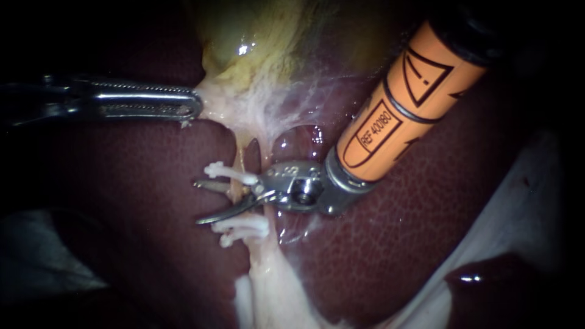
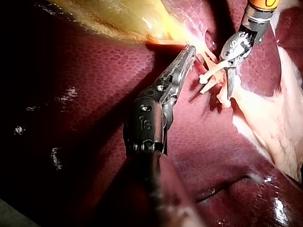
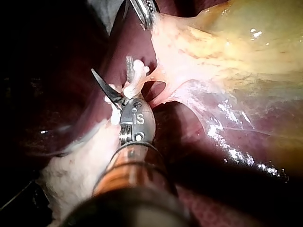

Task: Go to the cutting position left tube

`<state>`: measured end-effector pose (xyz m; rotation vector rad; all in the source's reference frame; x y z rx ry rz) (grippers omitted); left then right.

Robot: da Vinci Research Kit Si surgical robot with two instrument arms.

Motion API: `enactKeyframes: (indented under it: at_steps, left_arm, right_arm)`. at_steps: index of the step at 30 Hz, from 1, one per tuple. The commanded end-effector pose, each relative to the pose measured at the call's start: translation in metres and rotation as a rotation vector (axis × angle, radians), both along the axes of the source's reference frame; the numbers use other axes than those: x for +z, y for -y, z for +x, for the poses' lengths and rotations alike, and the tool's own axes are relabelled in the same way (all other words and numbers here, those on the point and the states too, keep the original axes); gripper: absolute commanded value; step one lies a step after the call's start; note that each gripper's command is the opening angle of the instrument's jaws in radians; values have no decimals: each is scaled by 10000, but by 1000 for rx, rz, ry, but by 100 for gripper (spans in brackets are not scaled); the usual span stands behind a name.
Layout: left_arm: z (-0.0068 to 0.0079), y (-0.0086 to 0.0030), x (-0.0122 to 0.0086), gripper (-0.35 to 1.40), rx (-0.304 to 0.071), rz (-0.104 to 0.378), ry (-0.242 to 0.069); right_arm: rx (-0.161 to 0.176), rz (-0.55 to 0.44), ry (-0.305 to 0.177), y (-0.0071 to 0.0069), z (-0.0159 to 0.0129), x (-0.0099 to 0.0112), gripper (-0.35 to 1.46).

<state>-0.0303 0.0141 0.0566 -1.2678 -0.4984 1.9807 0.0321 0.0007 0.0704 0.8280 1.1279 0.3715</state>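
White clips (image 1: 231, 174) bracketed the left tube (image 1: 235, 194) at 9 o'clock of centre. Right instrument (image 1: 198, 202) straddled it, blades parted, gripping nothing. Left instrument (image 1: 194, 107), at 10 o'clock, clamped the gallbladder (image 1: 244, 36) edge. Positioning looked nearly complete; next, seat blades squarely between clips.

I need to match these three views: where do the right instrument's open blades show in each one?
Endoscope view: right instrument at the centre, blades open astride the tube.
Left wrist view: right instrument ahead of the left instrument, past its tip.
Right wrist view: right instrument ahead of its own shaft.
Shared landmark: the white clips on the tube.
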Motion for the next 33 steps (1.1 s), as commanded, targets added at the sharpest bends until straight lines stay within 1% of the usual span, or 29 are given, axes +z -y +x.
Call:
enactKeyframes:
  at_steps: [1,11,17,22,31,33]
  left_arm:
    - [0,0,-1,-35,0,0,0]
    - [0,1,-2,-35,-1,0,-1]
    - [0,1,-2,-35,-1,0,0]
    - [1,1,-2,-35,0,0,0]
    - [1,1,-3,-35,0,0,0]
    - [1,1,-3,-35,0,1,0]
  right_arm:
    - [1,2,-3,1,2,-1,135]
    - [16,38,-1,0,6,-4,137]
    - [25,67,-11,3,9,-19,140]
    - [24,72,-17,3,8,-32,142]
    - [25,73,-17,1,5,-31,142]
    - [27,89,-10,1,4,-30,142]
